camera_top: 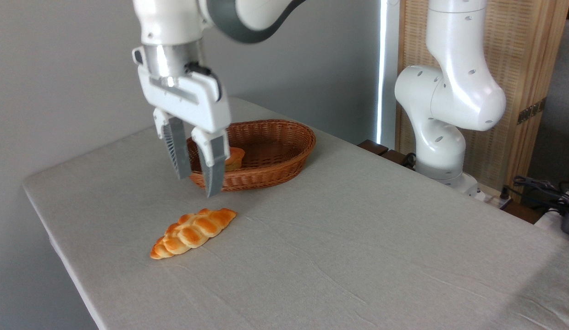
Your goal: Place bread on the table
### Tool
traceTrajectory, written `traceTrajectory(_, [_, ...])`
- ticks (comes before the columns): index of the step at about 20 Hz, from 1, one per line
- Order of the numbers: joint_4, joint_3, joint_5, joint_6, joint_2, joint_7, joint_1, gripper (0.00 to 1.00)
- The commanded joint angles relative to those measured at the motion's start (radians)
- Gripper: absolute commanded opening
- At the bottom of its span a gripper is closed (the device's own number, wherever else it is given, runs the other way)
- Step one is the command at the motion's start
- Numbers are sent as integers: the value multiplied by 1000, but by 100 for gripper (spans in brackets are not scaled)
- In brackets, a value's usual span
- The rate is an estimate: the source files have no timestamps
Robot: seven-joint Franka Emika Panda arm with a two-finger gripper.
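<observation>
Braided loaf down on the cloth; gripper clear above it.

Gripper [197, 176] hangs empty over the near-left table [357, 238], fingers [214, 172] apart with nothing between them; braided bread loaf [193, 232] lies flat on the cloth just below, lengthwise on a slant, apart from the basket; placement looks done by my reckoning; oval wicker basket [284, 137] sits farther back, holding a small orange bun [234, 158] half hidden behind one finger.

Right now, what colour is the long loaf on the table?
Golden-orange with paler creases: the bread, clearest in the fixed camera view.
</observation>
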Motion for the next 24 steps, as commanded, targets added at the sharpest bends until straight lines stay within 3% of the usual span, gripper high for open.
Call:
traceTrajectory(1, [69, 73, -82, -183, -48, 133, 10, 100])
traceTrajectory(5, [112, 78, -80, -277, -50, 133, 7, 100])
traceTrajectory(12, [152, 78, -69, -278, -5, 119, 5, 100])
traceTrajectory(15, [257, 70, -66, -281, 66, 119, -3, 100])
traceTrajectory(21, [274, 84, -54, -284, 71, 125, -7, 100])
traceTrajectory(24, [272, 94, -30, -284, 64, 127, -32, 100])
